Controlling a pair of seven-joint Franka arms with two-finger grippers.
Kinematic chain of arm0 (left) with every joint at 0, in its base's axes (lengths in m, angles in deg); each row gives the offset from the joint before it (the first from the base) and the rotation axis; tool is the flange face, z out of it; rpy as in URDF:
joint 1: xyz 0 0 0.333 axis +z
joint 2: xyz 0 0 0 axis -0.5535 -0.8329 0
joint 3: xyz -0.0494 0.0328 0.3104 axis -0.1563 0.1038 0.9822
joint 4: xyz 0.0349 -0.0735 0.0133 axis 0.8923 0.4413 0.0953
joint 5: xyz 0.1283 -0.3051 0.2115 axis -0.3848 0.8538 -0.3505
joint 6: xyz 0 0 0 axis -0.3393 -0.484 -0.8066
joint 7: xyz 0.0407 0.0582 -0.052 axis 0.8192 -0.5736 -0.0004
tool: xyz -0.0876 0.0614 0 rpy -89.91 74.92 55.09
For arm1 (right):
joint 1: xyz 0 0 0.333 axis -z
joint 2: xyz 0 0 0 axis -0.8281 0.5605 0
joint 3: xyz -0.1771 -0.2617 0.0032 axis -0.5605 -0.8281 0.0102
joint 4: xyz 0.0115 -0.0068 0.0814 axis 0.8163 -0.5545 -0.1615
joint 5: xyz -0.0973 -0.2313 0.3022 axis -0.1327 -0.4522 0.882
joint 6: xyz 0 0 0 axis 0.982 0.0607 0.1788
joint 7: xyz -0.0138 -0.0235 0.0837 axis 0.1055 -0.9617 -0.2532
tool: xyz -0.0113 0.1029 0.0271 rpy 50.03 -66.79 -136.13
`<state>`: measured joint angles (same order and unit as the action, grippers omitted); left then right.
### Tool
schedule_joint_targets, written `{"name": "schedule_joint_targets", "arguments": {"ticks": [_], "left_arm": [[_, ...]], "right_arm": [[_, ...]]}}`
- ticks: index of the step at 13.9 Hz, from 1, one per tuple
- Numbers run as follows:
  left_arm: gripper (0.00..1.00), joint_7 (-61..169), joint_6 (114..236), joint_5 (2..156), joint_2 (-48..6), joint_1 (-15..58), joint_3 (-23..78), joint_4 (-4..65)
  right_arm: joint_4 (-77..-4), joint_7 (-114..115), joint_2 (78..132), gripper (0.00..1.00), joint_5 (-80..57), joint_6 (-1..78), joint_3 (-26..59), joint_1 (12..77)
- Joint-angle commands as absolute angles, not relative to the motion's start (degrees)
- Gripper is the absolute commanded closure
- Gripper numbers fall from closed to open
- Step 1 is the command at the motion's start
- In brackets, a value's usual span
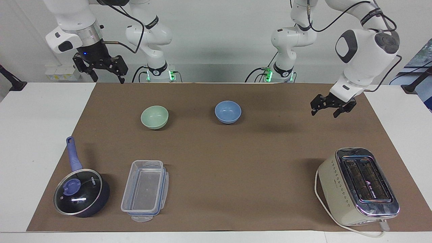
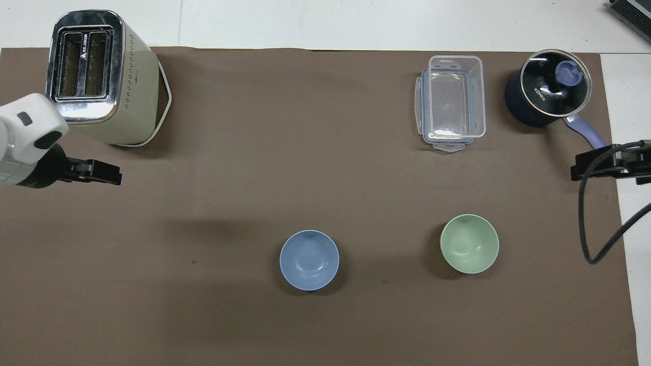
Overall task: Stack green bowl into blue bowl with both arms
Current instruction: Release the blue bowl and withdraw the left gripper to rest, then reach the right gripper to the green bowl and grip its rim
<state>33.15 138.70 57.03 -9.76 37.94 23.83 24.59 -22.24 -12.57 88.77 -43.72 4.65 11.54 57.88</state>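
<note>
With both open, empty hands, right hand [image 1: 101, 71] and left hand [image 1: 328, 107], clear of the bowls, the right should drop squarely over the green bowl [image 1: 154, 117] rim near the worktop's [image 1: 236, 158] robot edge, then carry it level to the blue bowl [image 1: 228, 111].

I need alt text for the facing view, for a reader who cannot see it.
A pale green bowl and a periwinkle-blue bowl sit apart on a brown mat, neither held. The left gripper hangs open over the mat; the right gripper waits open.
</note>
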Motion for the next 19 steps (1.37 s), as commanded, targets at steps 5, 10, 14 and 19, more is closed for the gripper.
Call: {"name": "schedule_joint_targets", "arguments": {"ticks": [5, 10, 14, 19], "left_arm": [[0.00, 38.42, 124.74, 52.48, -11.16, 38.79, 22.97, 9.97], [0.00, 38.60, 125.09, 52.38, -10.11, 38.62, 23.06, 12.15], [0.00, 38.51, 125.09, 52.47, -10.11, 38.70, 23.06, 12.07], [0.00, 38.51, 125.09, 52.47, -10.11, 38.61, 23.06, 12.07]], "right_arm": [[-31.44, -12.64, 83.89, 0.00, -42.69, 10.24, 11.67, 58.46], [-43.03, -12.55, 79.06, 0.00, -42.69, 16.47, 11.67, 58.46], [-53.67, -12.46, 76.58, 0.00, -41.99, 23.50, 11.67, 58.46], [-63.79, -12.38, 76.58, 0.00, -41.82, 31.85, 11.67, 58.28]]}}
